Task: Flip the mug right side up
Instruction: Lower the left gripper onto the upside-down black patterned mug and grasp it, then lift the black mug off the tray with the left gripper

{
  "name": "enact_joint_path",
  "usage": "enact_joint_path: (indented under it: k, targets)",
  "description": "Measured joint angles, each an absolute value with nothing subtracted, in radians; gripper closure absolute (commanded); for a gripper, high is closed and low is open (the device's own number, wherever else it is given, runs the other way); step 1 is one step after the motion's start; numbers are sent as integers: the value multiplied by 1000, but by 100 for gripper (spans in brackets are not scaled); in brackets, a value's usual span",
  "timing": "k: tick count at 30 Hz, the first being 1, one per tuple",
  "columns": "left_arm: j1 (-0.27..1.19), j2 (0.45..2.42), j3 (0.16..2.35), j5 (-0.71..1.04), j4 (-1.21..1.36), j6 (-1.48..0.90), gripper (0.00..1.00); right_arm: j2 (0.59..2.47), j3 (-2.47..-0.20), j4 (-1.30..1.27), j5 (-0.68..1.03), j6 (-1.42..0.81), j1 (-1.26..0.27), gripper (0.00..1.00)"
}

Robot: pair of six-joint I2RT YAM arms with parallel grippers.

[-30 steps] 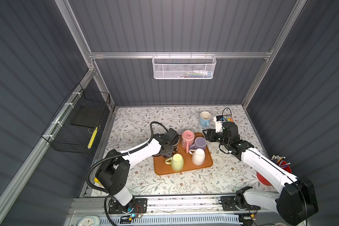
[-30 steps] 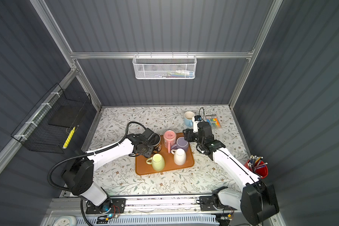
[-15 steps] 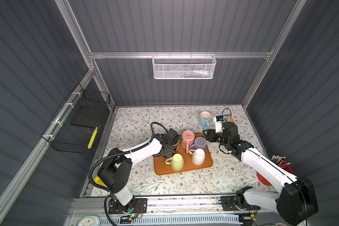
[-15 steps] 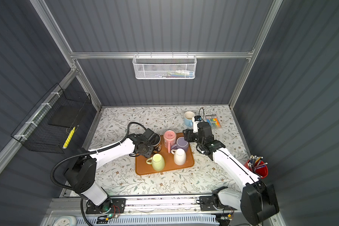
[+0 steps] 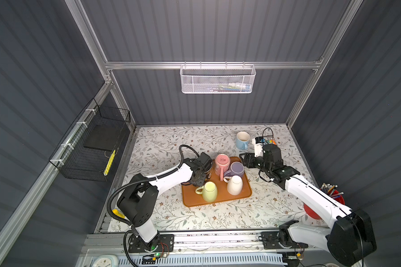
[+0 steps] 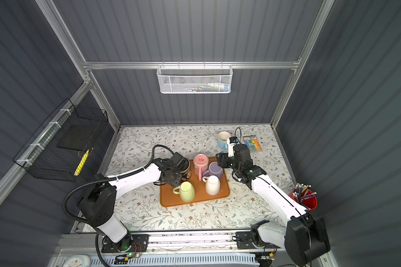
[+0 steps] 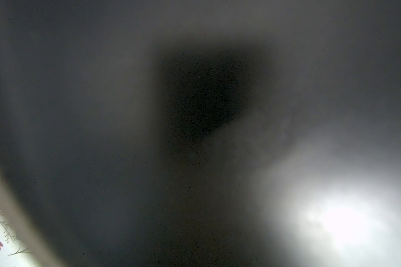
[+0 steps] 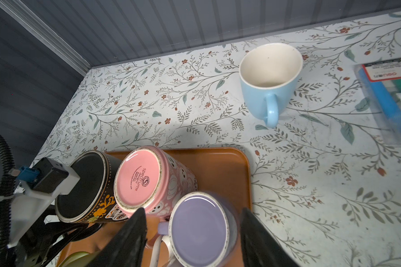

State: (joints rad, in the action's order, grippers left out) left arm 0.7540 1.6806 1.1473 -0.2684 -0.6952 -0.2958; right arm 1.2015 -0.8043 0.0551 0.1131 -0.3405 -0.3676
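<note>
Several mugs stand upside down on the orange tray point(image 5: 218, 201): a black patterned mug point(image 5: 208, 173) point(image 8: 83, 185), a pink mug point(image 5: 222, 161) point(image 8: 137, 180), a purple mug point(image 5: 236, 168) point(image 8: 198, 228), a white mug point(image 5: 234, 185) and a yellow-green mug point(image 5: 210, 191). My left gripper point(image 5: 200, 176) point(image 6: 174, 178) is pressed against the black mug at the tray's back left corner. Its jaws are hidden, and the left wrist view is only dark blur. My right gripper point(image 5: 244, 159) point(image 8: 192, 211) is open above the purple mug, one finger on each side.
A blue mug point(image 5: 242, 139) point(image 8: 269, 81) stands upright on the table behind the tray, with a pack of highlighters point(image 6: 252, 143) beside it. A red cup of pencils point(image 6: 303, 196) sits at the right edge. A black wire basket point(image 5: 95, 148) hangs on the left wall.
My left arm has shifted slightly at the black mug. The right arm and the mugs stand as before.
</note>
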Motion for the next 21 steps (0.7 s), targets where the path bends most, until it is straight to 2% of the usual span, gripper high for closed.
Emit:
enact_joint_path:
  k: [8, 21]
  targets:
    - [754, 1681, 1147, -269, -689, -299, 99, 1201, -804, 56, 113, -340, -368, 36]
    - [754, 1635, 1135, -271, -723, -300, 100, 1186, -804, 59, 134, -341, -368, 36]
